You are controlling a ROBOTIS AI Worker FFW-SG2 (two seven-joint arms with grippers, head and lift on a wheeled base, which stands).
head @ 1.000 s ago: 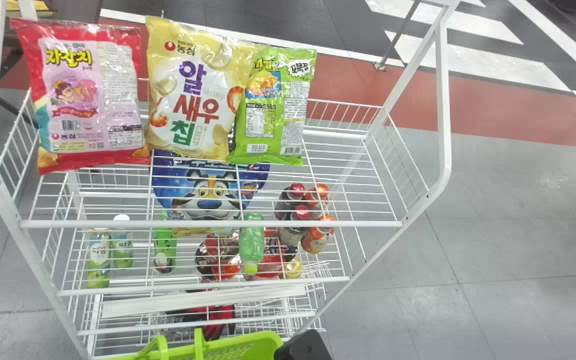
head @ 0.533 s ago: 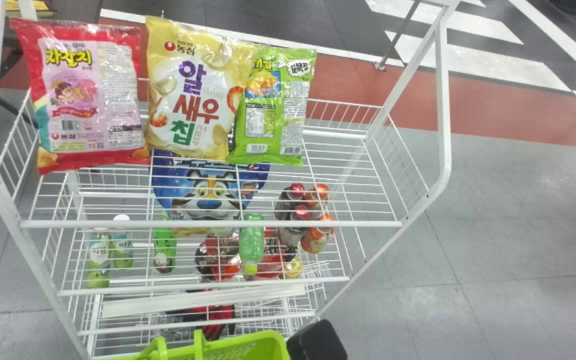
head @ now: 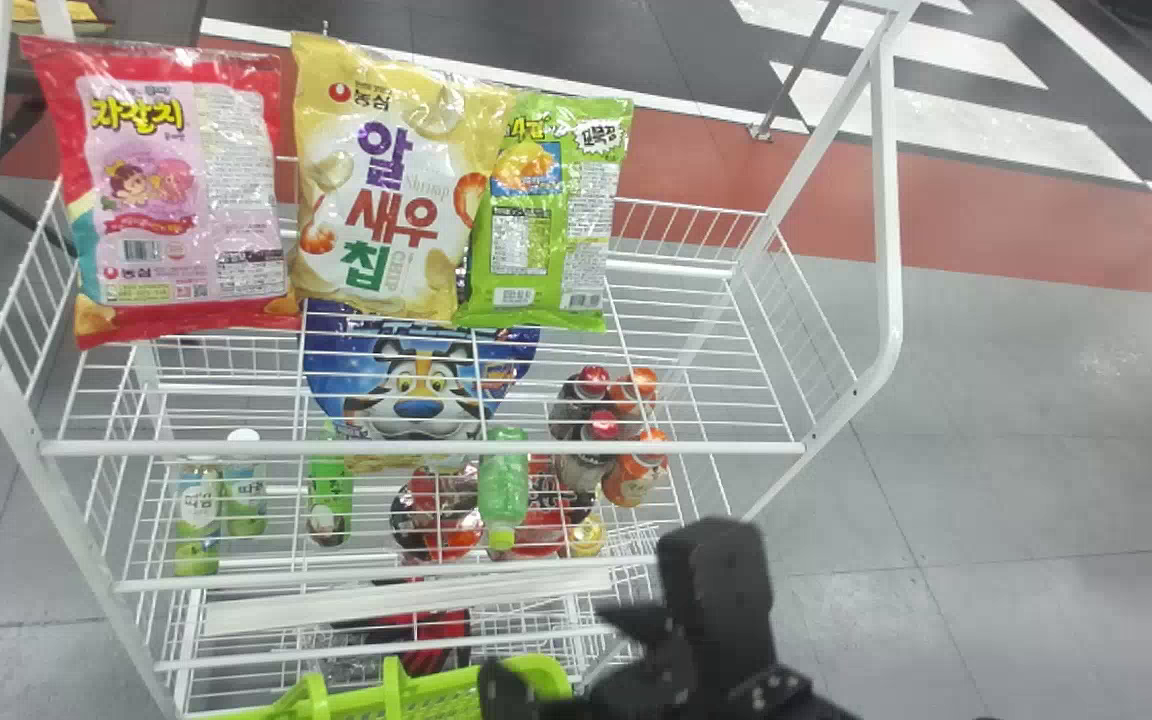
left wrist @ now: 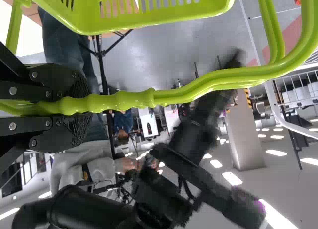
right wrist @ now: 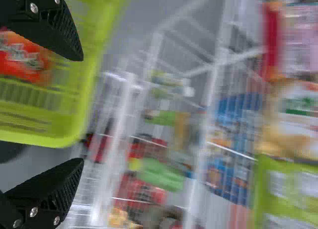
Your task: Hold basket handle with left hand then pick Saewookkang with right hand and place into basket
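My right gripper is at the bottom of the head view, over the green basket and in front of the rack. In the right wrist view the right gripper stands open, with the basket beyond its fingers and a red-orange pack inside the basket. The left gripper is shut on the green basket handle. On the top shelf, a yellow bag with shrimp pictures leans between a red-and-pink bag and a green bag; which bag is Saewookkang I cannot tell.
The white wire rack has tall side posts. Its lower levels hold a blue tiger pack, a green bottle, several dark and orange bottles, and pale-green bottles. Grey floor lies to the right.
The right arm has risen from the bottom edge of the head view, and its gripper has come into sight there. The basket's visible rim has shifted slightly; the bags on the shelf have not moved.
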